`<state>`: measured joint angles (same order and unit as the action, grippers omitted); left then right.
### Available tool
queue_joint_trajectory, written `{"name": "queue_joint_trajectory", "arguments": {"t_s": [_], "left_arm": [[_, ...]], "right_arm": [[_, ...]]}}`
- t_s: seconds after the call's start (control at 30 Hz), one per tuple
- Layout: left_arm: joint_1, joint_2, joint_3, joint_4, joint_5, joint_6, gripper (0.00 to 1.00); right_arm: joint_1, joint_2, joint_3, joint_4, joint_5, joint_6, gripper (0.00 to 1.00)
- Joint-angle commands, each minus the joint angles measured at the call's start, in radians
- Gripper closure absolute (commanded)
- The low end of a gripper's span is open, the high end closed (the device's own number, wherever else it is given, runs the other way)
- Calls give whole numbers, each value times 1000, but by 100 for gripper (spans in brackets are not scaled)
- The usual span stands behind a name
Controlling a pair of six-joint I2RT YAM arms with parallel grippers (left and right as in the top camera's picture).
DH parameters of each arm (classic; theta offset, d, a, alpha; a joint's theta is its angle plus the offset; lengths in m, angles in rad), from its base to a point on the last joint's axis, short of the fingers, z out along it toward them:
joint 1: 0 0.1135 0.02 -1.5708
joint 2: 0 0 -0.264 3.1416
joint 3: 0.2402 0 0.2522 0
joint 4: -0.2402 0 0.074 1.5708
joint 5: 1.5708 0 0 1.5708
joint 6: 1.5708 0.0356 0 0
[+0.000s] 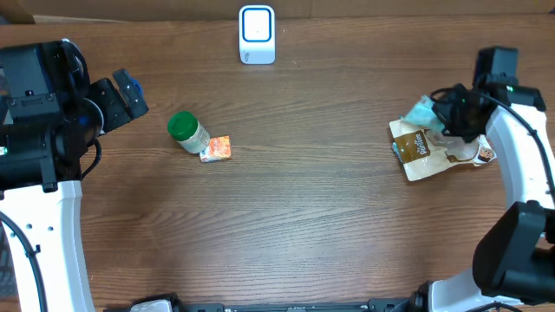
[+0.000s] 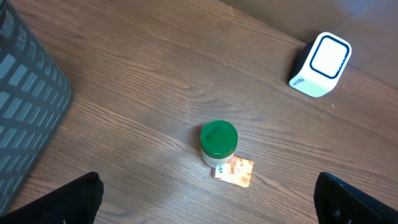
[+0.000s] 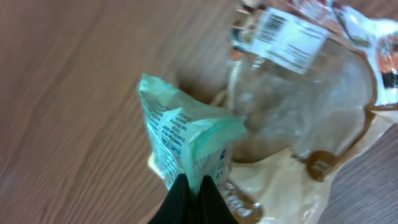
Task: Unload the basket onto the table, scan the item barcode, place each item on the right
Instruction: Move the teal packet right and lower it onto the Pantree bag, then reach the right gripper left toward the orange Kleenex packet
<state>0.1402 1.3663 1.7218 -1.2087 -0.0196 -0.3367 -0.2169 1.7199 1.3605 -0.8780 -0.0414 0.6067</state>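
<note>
My right gripper (image 3: 194, 186) is shut on the edge of a teal packet (image 3: 186, 134), pinched between its black fingertips. The packet hangs just over a clear-and-brown snack bag (image 3: 311, 155) with a white barcode label (image 3: 289, 38). Overhead, the right gripper (image 1: 442, 117) and teal packet (image 1: 422, 111) are at the right of the table, above the bag (image 1: 425, 154). The white scanner (image 1: 257, 35) stands at the back middle. My left gripper (image 1: 130, 95) is wide open and holds nothing; its fingers (image 2: 68, 202) frame bare wood in the left wrist view.
A green-lidded bottle (image 1: 186, 132) and an orange sachet (image 1: 216, 150) touching it lie left of centre, also seen as the bottle (image 2: 218, 139) and sachet (image 2: 234, 172) below my left wrist. A grey basket (image 2: 25, 112) stands at the far left.
</note>
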Motion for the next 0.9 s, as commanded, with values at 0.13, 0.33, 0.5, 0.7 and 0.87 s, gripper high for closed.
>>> {"name": "queue_joint_trajectory", "arguments": {"t_s": [0.13,0.33,0.5,0.7,0.87], "left_arm": [[4,3,0,1,-7,8,1],[4,3,0,1,-7,8,0],[4,3,0,1,-7,8,0],[4,3,0,1,-7,8,0],[4,3,0,1,-6,8,0]], "right_arm": [[-38,-8,-42,5,-12,9,57],[-38,-10,-40,-9,-13,-39,44],[-28,-17,5,-75,-48,-91,45],[39,-34,95,-134,-239,-220,46],[195,-27,99,-44,-425,-218,45]]}}
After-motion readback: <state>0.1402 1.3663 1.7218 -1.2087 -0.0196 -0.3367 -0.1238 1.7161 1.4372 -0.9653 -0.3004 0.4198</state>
